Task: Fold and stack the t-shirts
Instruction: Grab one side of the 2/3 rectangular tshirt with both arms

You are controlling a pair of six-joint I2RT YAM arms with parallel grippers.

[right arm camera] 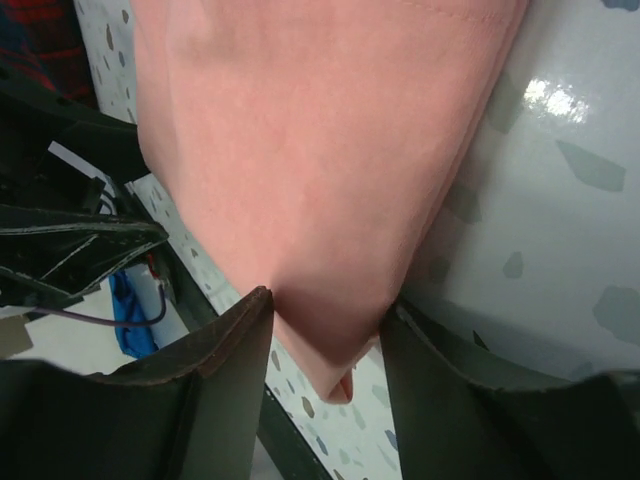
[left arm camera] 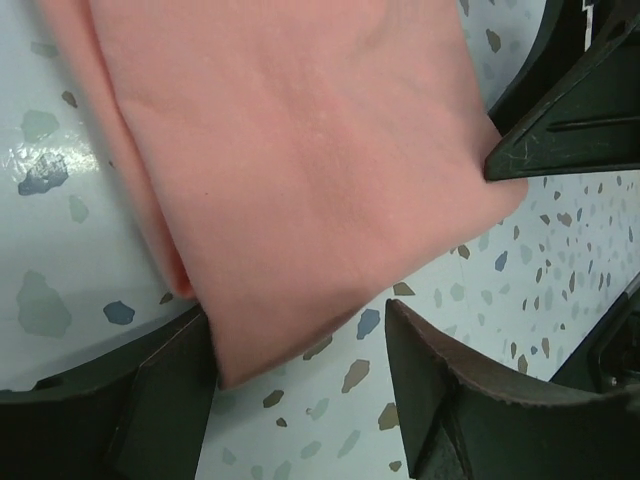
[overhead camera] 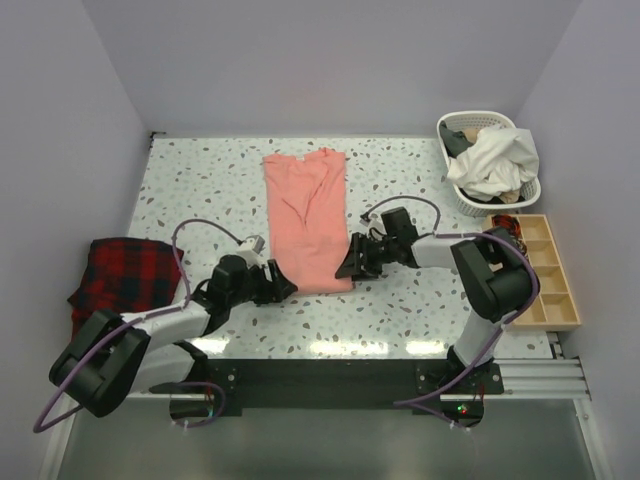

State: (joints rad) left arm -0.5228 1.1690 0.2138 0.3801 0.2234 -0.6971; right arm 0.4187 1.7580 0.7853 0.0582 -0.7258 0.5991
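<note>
A salmon-pink t-shirt (overhead camera: 308,215) lies folded into a long strip on the middle of the speckled table. My left gripper (overhead camera: 283,287) is at its near left corner. In the left wrist view this gripper (left arm camera: 300,330) is open, with the shirt's corner (left arm camera: 300,200) against the left finger and bare table in the rest of the gap. My right gripper (overhead camera: 350,265) is at the near right corner. In the right wrist view it (right arm camera: 325,305) is closing on the bunched shirt corner (right arm camera: 320,180), with cloth touching both fingers.
A red-and-black plaid cloth (overhead camera: 120,275) lies at the table's left edge. A white basket (overhead camera: 475,116) of clothes stands at the back right. A wooden compartment tray (overhead camera: 540,322) lies at the right edge. The two grippers are close together at the shirt's near end.
</note>
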